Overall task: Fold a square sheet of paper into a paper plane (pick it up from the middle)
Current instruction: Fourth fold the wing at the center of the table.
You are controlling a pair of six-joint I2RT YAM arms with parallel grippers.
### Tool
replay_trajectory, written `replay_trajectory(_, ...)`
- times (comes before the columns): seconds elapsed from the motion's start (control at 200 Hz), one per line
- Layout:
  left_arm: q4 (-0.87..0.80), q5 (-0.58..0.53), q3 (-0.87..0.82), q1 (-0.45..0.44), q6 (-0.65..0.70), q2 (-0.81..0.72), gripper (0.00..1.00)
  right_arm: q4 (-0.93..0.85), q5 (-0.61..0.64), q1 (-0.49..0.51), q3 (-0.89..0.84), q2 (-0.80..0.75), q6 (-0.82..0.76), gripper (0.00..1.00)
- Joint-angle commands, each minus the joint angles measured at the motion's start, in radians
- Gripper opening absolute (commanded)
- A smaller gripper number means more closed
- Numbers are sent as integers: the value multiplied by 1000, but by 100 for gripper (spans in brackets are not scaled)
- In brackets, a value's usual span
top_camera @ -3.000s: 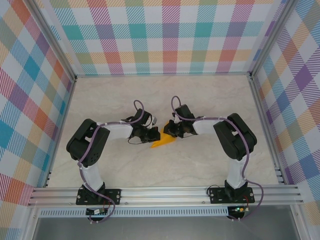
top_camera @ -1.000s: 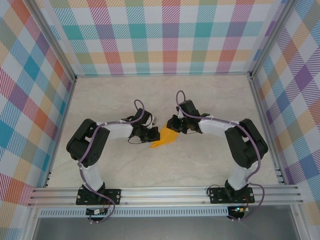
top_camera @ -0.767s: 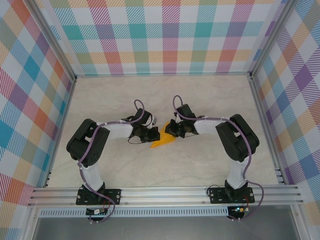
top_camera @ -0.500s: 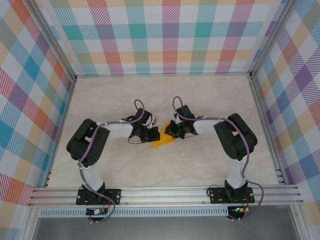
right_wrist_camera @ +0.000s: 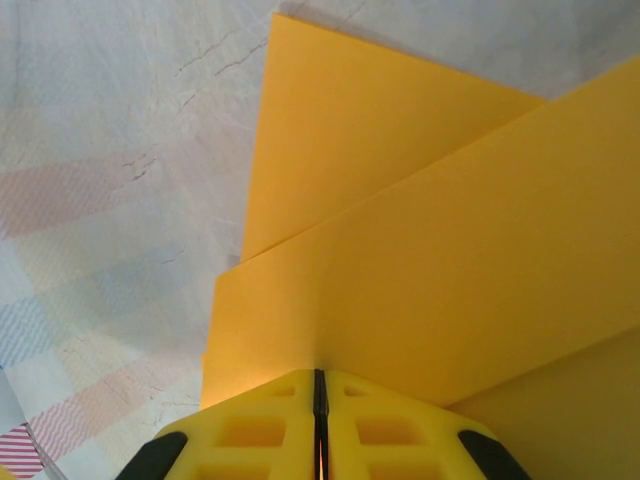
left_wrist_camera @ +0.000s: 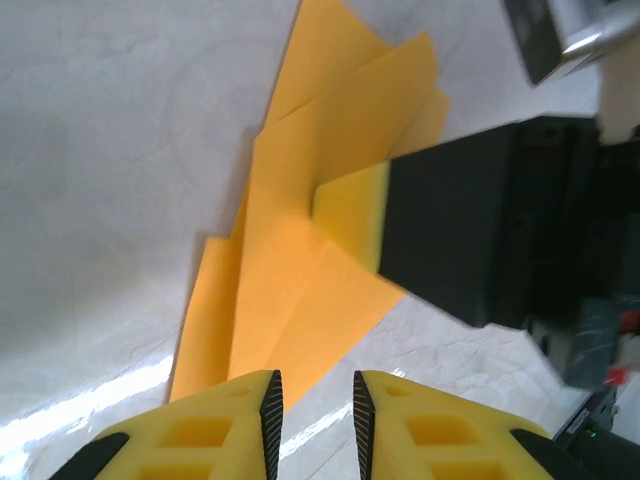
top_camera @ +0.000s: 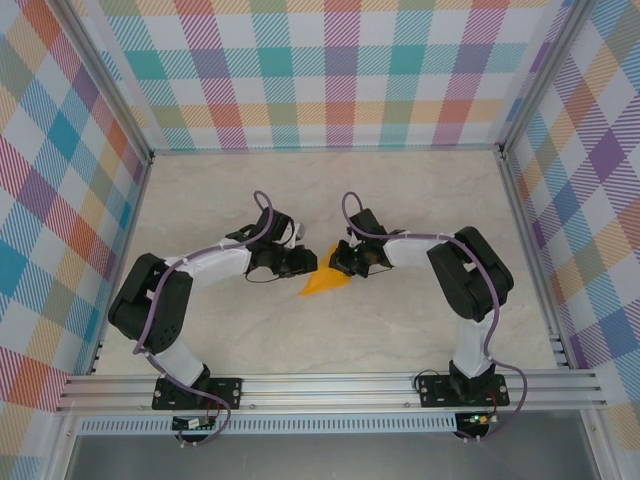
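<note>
The square sheet of paper (top_camera: 325,283) is orange-yellow and folded into layered, pointed flaps, resting on the marble table between the two arms. My right gripper (top_camera: 337,263) is shut on its upper right edge. In the right wrist view the gripper (right_wrist_camera: 318,392) has its jaws pressed together on a paper layer (right_wrist_camera: 430,260). My left gripper (top_camera: 306,263) stands just left of the paper. In the left wrist view this gripper (left_wrist_camera: 315,405) is open with nothing between its fingers, the paper (left_wrist_camera: 300,270) lies just ahead, and the right gripper's yellow fingertip (left_wrist_camera: 352,215) presses on it.
The pale marble table (top_camera: 400,190) is walled by plaid panels on three sides, with metal rails (top_camera: 320,385) along the near edge. Both arm elbows sit low, at the left (top_camera: 150,300) and the right (top_camera: 470,270).
My left gripper has opened, let go of the paper and drawn back a little; its elbow swung outward to the left. The right gripper keeps its grip and the paper barely moved.
</note>
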Motion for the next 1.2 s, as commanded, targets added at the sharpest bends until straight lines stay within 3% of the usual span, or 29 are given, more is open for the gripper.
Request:
replay_trajectory(0.0, -48, 28, -39, 7, 26, -11, 27, -98, 61, 0, -2, 54, -13, 8)
replay_trajectory(0.13, -48, 46, -50, 6, 75, 4, 22, -97, 60, -1, -4, 55, -10, 8)
replay_trajectory(0.355, -108, 19, -45, -2, 159, 33, 23, -98, 60, -1, 0, 60, -7, 8)
replay_trajectory(1.07, -114, 21, -28, -17, 203, 65, 21, -109, 60, -2, 8, 69, 0, 7)
replay_trajectory(1.195, -132, -23, -26, -17, 203, 67, 16, -115, 64, -2, 10, 71, 2, 7)
